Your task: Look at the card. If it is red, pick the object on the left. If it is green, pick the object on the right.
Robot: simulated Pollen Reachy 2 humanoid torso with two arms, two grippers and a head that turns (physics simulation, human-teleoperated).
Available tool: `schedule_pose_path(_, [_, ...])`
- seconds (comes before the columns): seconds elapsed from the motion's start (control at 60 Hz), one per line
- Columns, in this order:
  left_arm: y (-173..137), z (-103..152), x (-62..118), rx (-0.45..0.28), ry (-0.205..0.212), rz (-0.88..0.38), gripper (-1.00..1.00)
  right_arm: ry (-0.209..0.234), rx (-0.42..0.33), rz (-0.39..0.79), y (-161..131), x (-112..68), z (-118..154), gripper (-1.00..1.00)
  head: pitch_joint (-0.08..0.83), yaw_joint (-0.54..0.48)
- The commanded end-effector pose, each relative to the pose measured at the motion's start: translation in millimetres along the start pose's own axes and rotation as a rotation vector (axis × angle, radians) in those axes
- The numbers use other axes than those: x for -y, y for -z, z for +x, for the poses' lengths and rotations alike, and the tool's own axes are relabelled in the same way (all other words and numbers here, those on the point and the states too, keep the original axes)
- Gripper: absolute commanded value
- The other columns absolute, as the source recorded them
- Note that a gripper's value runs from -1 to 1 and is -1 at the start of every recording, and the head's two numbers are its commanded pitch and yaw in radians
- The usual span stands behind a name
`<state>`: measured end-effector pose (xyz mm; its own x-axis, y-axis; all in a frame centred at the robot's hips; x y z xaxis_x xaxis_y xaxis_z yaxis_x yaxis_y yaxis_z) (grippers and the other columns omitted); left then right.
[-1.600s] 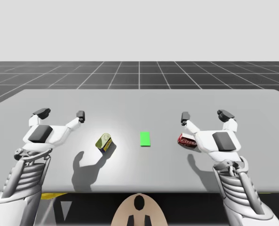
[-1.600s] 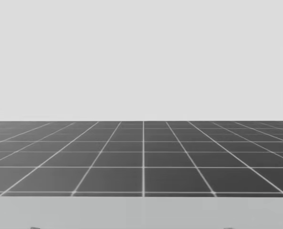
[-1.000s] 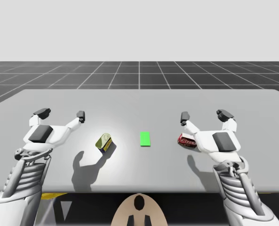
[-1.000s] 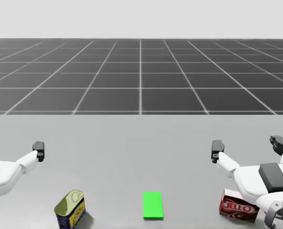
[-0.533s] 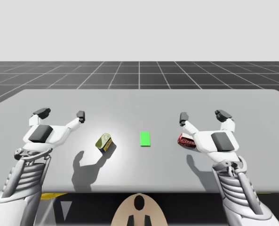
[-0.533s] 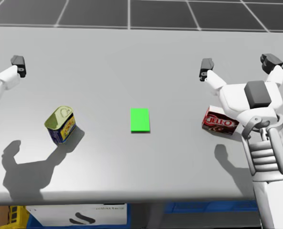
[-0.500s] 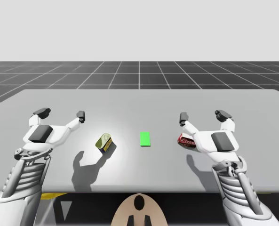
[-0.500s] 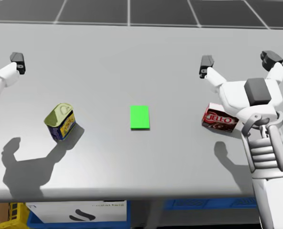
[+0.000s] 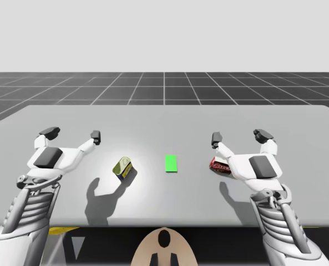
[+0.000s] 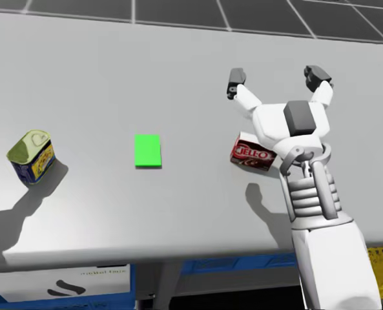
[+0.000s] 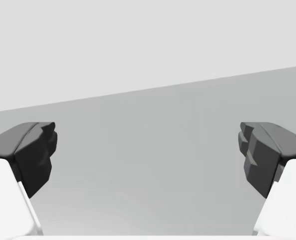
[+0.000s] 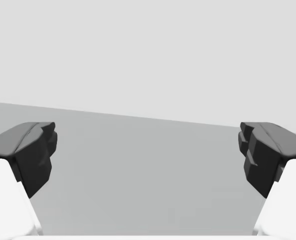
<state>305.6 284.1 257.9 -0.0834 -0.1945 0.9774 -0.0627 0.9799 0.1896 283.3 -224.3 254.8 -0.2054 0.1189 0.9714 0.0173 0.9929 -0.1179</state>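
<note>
- Card (image 9: 171, 163): green, lying flat on the table (image 9: 164, 119) between the two objects. In the head view it (image 10: 147, 150) is apart from both.
- Object on the right: a red box (image 9: 219, 165) lying on its side and closed, so its contents are not visible. In the head view the red box (image 10: 249, 154) is partly covered by my right hand's body. I cannot tell whether the hand touches it.
- Object on the left: a blue can (image 9: 123, 167) with a yellow-green lid, standing tilted. The lid is on, so nothing inside can be seen. It appears in the head view at (image 10: 31, 157).
- Right gripper (image 9: 239, 136): fingers spread wide and reaching past the red box, nothing between them. The right wrist view (image 12: 148, 160) shows only bare table ahead, and the head view (image 10: 276, 79) agrees.
- Left gripper (image 9: 72, 134): fingers spread wide and holding nothing, well apart from the blue can. The left wrist view (image 11: 148, 160) shows bare table ahead.
- Below the table's near edge: a blue bin (image 10: 243, 263) and a white box (image 10: 49, 281). I cannot tell whether the white box sits in a bin.
</note>
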Motion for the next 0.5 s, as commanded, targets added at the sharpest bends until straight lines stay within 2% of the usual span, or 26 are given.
schedule_pose_path(0.017, [0,1,0.6,0.001,-0.002,-0.002,-1.0,0.009,-0.002,-0.001,0,-1.9,0,-1.0,0.713,-0.27])
schedule_pose_path(0.25, [-1,0,0.6,0.0,-0.007,-0.004,-1.0,0.012,0.002,-0.002,-1,-2.2,1,-1.0,0.73,-0.4])
schedule_pose_path(0.45, [-2,0,-0.2,-0.002,-0.012,-0.002,-1.0,0.026,0.005,-0.022,-4,-3.7,6,-1.0,0.715,-0.4])
schedule_pose_path(0.5, [-2,1,-1.3,-0.002,-0.017,-0.001,-1.0,0.045,0.007,-0.042,-11,-4.7,11,-1.0,0.706,-0.4])
